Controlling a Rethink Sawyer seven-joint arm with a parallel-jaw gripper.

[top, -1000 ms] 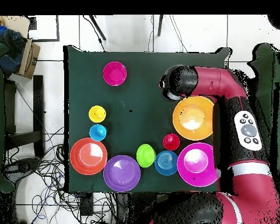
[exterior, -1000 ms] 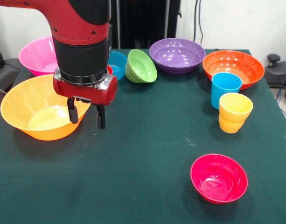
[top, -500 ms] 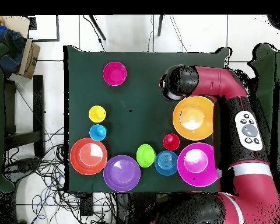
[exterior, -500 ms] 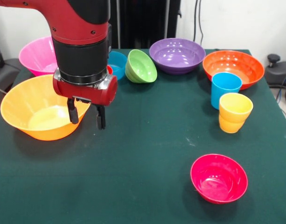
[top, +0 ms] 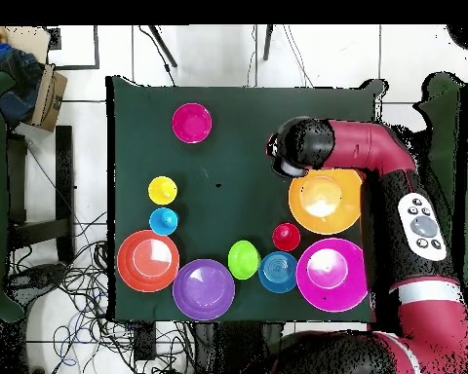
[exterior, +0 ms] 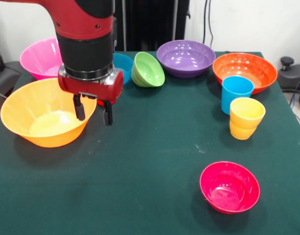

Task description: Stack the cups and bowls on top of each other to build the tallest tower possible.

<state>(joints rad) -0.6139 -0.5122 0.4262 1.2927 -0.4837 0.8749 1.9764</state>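
Observation:
My gripper (exterior: pixel 93 111) hangs open and empty over the table just beside the large yellow-orange bowl (exterior: pixel 39 117). Behind that bowl stands the large pink bowl (exterior: pixel 38 58). The small blue bowl (exterior: pixel 124 66), a tilted green bowl (exterior: pixel 149 70), the purple bowl (exterior: pixel 186 58) and the orange bowl (exterior: pixel 244 72) line the far edge. A sky-blue cup (exterior: pixel 236 93) and a yellow waisted cup (exterior: pixel 246 118) stand upright together. The crimson-pink bowl (exterior: pixel 229 187) sits alone near the front. In the overhead view the red cup (top: pixel 286 236) shows between the yellow-orange bowl (top: pixel 323 198) and the blue bowl (top: pixel 277 272); the arm hides it from the front.
A green cloth covers the table (exterior: pixel 154 147). Off one corner of the table, the overhead view shows a cardboard box (top: pixel 49 95). Cables lie on the floor beside the table (top: pixel 72 282).
The gripper has shifted a little toward the yellow-orange bowl, still open. The bowls and cups have not moved.

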